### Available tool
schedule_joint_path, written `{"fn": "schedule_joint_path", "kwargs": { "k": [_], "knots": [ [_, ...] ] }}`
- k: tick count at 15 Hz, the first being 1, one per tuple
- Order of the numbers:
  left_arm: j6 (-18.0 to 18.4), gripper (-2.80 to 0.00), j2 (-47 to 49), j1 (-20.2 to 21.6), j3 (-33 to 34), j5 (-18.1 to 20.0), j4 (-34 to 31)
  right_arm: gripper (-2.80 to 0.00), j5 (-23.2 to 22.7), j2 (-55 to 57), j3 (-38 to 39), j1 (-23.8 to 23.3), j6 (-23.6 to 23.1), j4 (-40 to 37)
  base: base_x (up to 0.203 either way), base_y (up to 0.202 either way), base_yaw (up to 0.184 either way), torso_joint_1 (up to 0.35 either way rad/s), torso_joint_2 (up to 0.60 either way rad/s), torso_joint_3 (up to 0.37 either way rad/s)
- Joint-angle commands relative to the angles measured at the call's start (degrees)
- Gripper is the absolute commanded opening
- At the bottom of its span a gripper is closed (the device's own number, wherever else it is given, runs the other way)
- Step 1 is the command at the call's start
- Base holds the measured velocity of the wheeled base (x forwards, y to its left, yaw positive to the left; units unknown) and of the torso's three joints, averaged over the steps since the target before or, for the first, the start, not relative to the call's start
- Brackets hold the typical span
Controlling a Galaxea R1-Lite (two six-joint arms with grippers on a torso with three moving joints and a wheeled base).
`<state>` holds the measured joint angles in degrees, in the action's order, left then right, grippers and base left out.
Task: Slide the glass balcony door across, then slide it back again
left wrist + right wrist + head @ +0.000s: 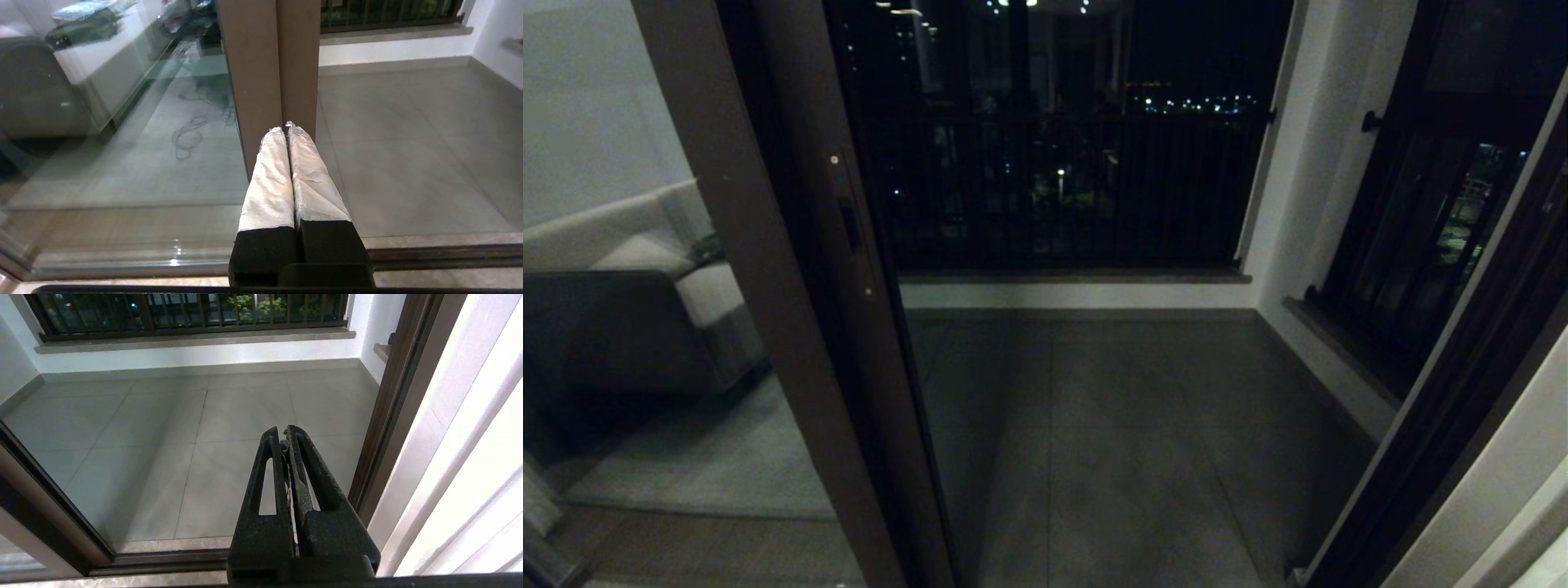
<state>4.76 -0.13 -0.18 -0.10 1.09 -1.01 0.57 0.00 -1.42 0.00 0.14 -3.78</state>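
Glass balcony door (849,269) pushed over to the left, doorway open onto grey tiled balcony floor (1111,441). Left gripper (286,127) low before its brown stile, jaws pressed together, empty. Right gripper (284,433) likewise closed, empty, facing the opening.

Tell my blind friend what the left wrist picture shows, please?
The left gripper, its white-wrapped fingers pressed shut, points at the brown frame of the glass balcony door. Grey balcony floor tiles lie beyond.
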Motion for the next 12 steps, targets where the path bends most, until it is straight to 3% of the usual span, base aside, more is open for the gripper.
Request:
{"fn": "schedule_joint_path", "kwargs": {
  "k": [1, 12],
  "knots": [
    [-0.19, -2.8, 0.05, 0.01, 0.01, -0.03, -0.04, -2.8, 0.04, 0.09, 0.01, 0.0, -0.05, 0.0, 0.0, 0.0, 0.0, 0.0, 0.0, 0.0],
    [-0.28, -2.8, 0.05, 0.01, 0.01, -0.12, -0.04, -2.8, 0.04, 0.09, 0.01, 0.0, 0.12, 0.0, 0.0, 0.0, 0.0, 0.0, 0.0, 0.0]
  ]
}}
